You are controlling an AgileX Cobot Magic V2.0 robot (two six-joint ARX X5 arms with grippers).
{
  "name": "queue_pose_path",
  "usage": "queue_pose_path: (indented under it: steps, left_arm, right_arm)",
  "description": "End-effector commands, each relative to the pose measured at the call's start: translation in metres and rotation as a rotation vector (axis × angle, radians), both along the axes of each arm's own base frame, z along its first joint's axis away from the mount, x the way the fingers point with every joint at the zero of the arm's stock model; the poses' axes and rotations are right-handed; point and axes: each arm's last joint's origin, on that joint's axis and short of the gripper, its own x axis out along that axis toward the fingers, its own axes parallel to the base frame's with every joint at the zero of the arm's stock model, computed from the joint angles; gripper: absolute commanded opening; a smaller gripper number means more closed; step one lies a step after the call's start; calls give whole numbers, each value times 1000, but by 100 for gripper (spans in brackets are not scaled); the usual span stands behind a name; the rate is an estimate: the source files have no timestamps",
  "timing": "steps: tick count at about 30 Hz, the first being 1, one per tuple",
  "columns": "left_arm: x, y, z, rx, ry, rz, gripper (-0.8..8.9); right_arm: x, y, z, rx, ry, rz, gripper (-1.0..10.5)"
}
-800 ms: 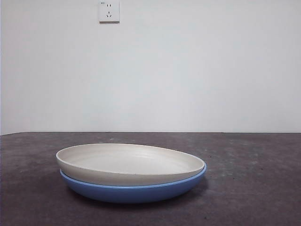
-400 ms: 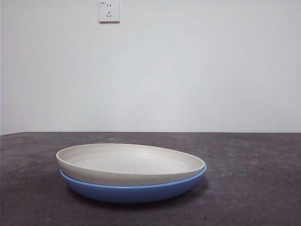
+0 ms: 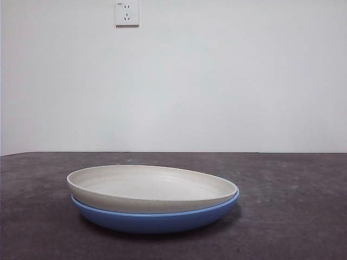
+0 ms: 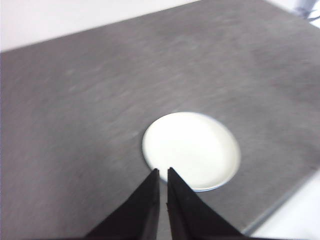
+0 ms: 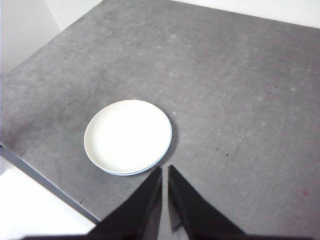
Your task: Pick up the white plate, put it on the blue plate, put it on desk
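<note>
Left gripper [image 4: 163,175] hung high above the desk [image 4: 90,100], jaws drawn nearly together with only a thin slit between them, nothing held. Below and just ahead of its tips lay the white plate [image 4: 192,150], well clear of the jaws; the left wrist picture was blurred, so fine detail there was lost. Right gripper [image 5: 165,172] likewise sat high and off the work, jaws close with a narrow gap, empty. The white plate [image 5: 127,136] lay below its tips and off to one side, with a thin blue edge [image 5: 120,173] showing at the plate's near rim. From the low front camera neither arm was in view. There the white plate [image 3: 152,187] sat nested in the blue plate [image 3: 154,219], tilted a little so its rim stood higher on one side, and offset so the blue rim peeked out along the other. The stacked pair rested on the desk [image 3: 293,216]. Behind stood a pale wall [image 3: 217,81] with a white socket [image 3: 127,13] high up.
</note>
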Motion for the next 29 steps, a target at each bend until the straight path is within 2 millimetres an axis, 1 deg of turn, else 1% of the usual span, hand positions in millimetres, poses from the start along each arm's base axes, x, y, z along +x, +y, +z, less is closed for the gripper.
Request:
queue_pose_path:
  steps: [1, 4, 8, 11, 14, 17, 20, 23, 26, 29]
  left_arm:
    - [5, 0, -12, -14, -22, 64, 26]
    - [20, -1, -37, -64, -134, 147, 26]
    - [44, 0, -86, -155, -306, 276, 26]
    - [56, 2, -125, -191, -344, 343, 26]
    - [64, 6, -161, -225, -343, 413, 26]
    - [67, 9, -190, -229, -360, 454, 26]
    - [67, 10, -211, -226, -369, 471, 26]
    - [67, 11, -227, -218, -366, 500, 26]
    - [67, 11, -240, -215, -360, 505, 26]
    - [67, 11, -246, -214, -358, 504, 26]
  right_arm:
    - [-1, 0, 5, 8, -34, 10, 18]
    - [-1, 0, 5, 8, -34, 10, 18]
    - [-1, 0, 5, 8, -34, 10, 18]
    - [-1, 0, 5, 8, -34, 10, 18]
    - [-1, 0, 5, 8, -34, 10, 18]
    - [-1, 0, 5, 8, -34, 10, 18]
    - [-1, 0, 5, 8, -34, 10, 18]
    - [-1, 0, 5, 8, -34, 10, 18]
    - [-1, 0, 5, 8, -34, 10, 18]
    - [-1, 0, 5, 8, -34, 10, 18]
